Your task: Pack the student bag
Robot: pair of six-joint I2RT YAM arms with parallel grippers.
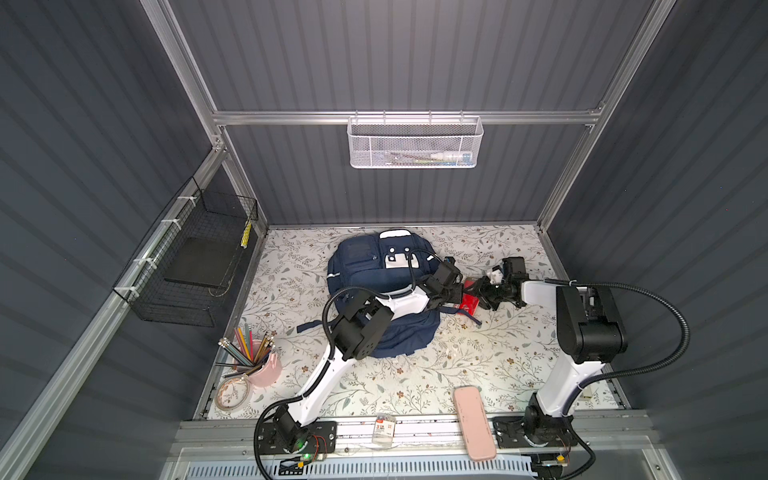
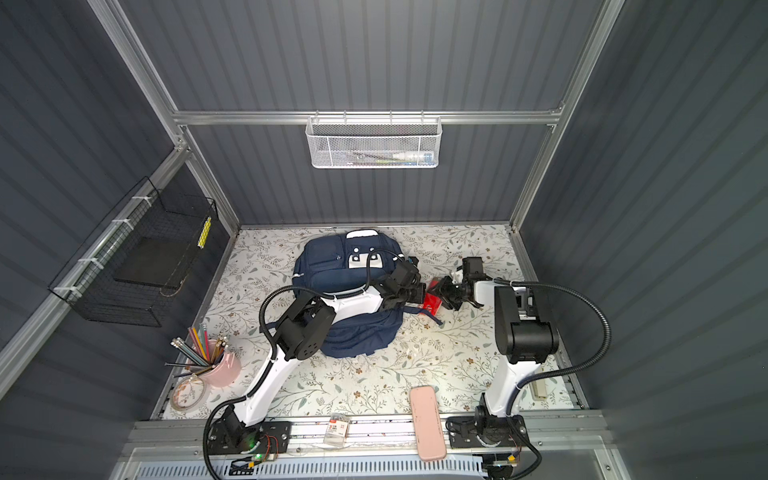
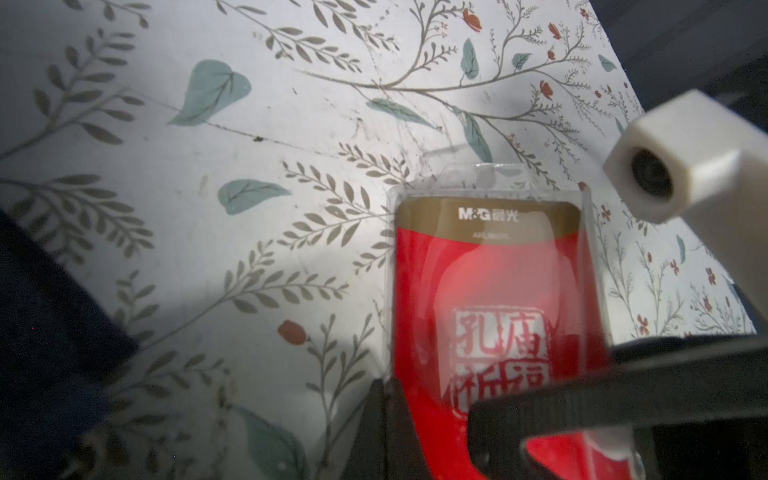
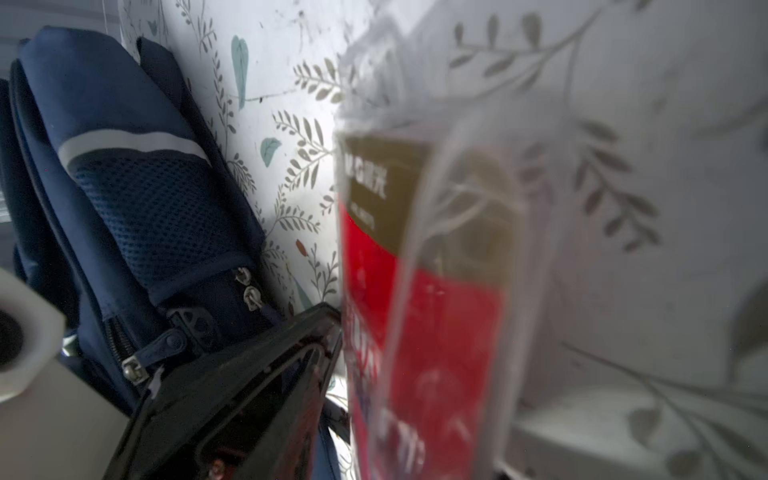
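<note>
Blur hides whether the right gripper grasps the red packet, seemingly clamped in the left gripper.

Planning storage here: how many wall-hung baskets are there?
2. A white mesh basket hangs on the back rail; a black wire basket hangs on the left wall. None seem hidden.

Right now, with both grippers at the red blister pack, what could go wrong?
The left gripper and right gripper crowd the red, clear-plastic blister pack from opposite sides; fingers may clash or the slick pack slip. The navy-blue fabric backpack shows no open pocket, so insertion may stall.
</note>
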